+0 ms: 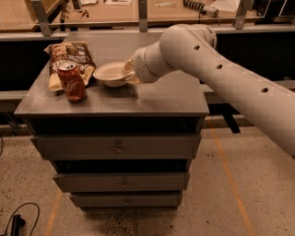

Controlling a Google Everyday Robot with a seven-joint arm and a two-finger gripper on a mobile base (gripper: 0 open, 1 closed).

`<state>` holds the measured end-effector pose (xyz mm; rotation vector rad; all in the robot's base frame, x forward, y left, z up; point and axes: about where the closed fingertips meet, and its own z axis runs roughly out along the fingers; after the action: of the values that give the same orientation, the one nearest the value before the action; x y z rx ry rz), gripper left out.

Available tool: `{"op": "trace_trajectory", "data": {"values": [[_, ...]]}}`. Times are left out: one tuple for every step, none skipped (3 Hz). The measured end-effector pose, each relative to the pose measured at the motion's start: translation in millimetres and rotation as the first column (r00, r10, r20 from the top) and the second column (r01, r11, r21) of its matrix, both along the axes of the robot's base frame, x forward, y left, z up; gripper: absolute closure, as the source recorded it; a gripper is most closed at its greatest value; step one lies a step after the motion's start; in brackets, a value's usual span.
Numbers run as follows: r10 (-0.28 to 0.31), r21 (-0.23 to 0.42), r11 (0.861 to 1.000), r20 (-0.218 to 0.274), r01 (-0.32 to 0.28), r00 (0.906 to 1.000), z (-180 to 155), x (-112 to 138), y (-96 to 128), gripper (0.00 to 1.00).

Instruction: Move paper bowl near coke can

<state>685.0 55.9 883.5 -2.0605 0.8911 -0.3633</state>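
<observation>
The off-white paper bowl (109,73) is low over the grey cabinet top (161,99), just right of the red coke can (72,82), with a small gap between them. I cannot tell whether the bowl touches the top. The can stands upright near the front left of the top. My gripper (128,73) is shut on the bowl's right rim; the big white arm reaches in from the right and hides most of the gripper.
A crinkled brown snack bag (69,56) lies behind the can at the back left. The cabinet has several drawers (117,146) below. A workbench with rails (143,14) runs behind it. A black cable (18,221) lies on the floor at the lower left.
</observation>
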Motion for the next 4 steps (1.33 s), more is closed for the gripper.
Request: {"op": "trace_trajectory", "data": {"values": [[0.023,-0.005,1.000,-0.025,-0.023,0.9994,-1.8,-19.3,13.8,0.82],[0.041,-0.007,0.999,-0.044,-0.041,0.9982,-1.6,-32.4,22.8,0.59],[0.050,0.003,0.999,-0.069,-0.050,0.9963,-2.3,-38.6,24.9,0.35],[0.047,0.023,0.999,-0.091,-0.045,0.9947,-1.2,-40.4,21.0,0.12]]}}
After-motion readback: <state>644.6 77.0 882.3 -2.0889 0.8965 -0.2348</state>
